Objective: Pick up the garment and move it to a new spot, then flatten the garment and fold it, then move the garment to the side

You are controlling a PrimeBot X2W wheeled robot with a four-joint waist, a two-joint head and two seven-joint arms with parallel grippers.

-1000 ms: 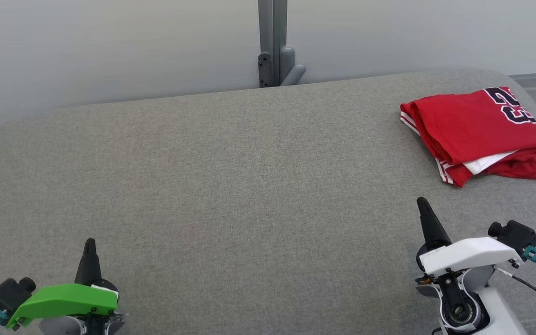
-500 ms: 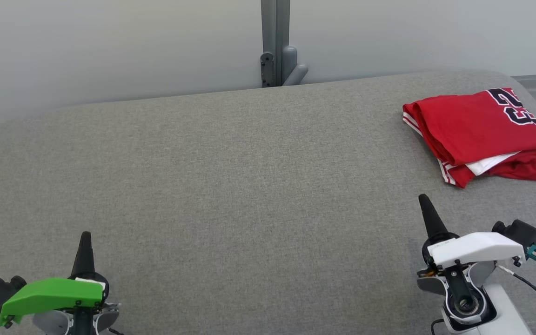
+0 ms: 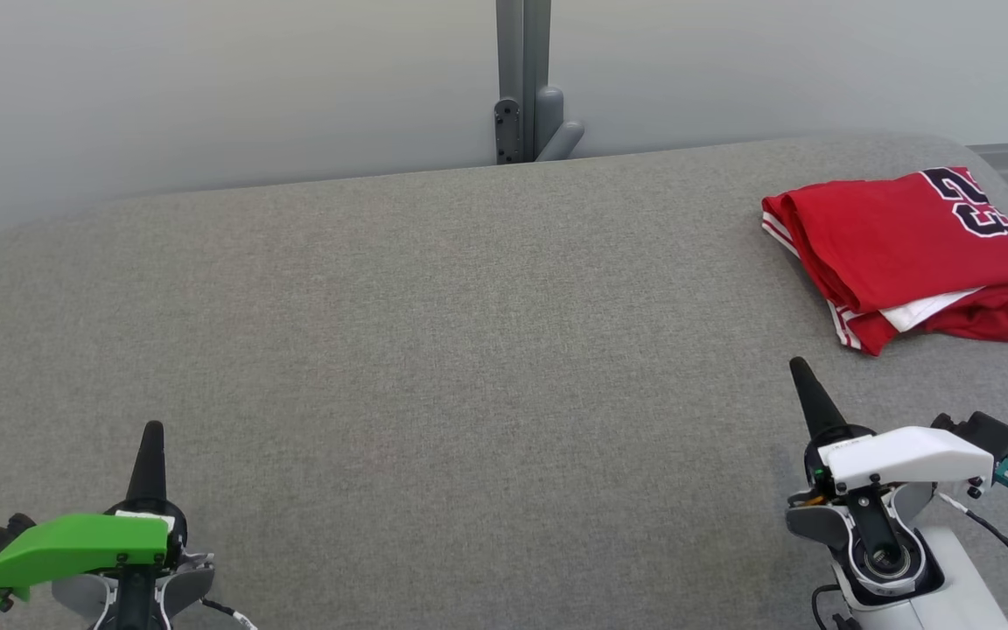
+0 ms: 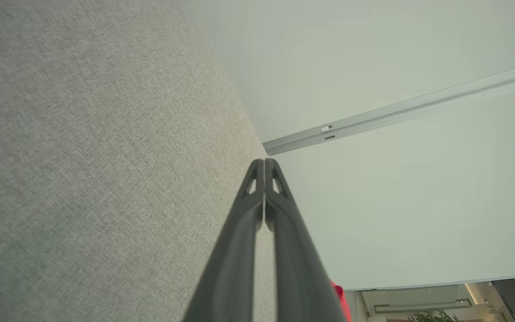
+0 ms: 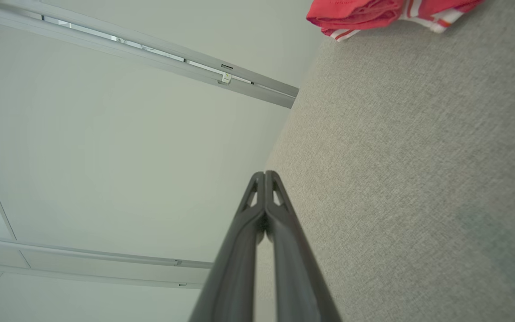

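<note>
Garment [image 3: 902, 249] — red jersey knit, folded rectangle, on grey woven surface [image 3: 469, 350].

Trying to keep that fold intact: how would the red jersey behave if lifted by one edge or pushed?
Probably floppy: the jersey lies in soft, sagging layers, so lifting one edge would likely unfold it. It is likely light, since it looks like thin cloth. If pushed, it may bunch rather than slide, because the grey fabric surface looks rough-woven.

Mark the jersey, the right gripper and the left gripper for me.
red jersey [image 3: 898, 236], head view, top folded panel.
right gripper [image 3: 799, 369], head view, shut fingertips.
left gripper [image 3: 152, 432], head view, shut fingertips.
</note>
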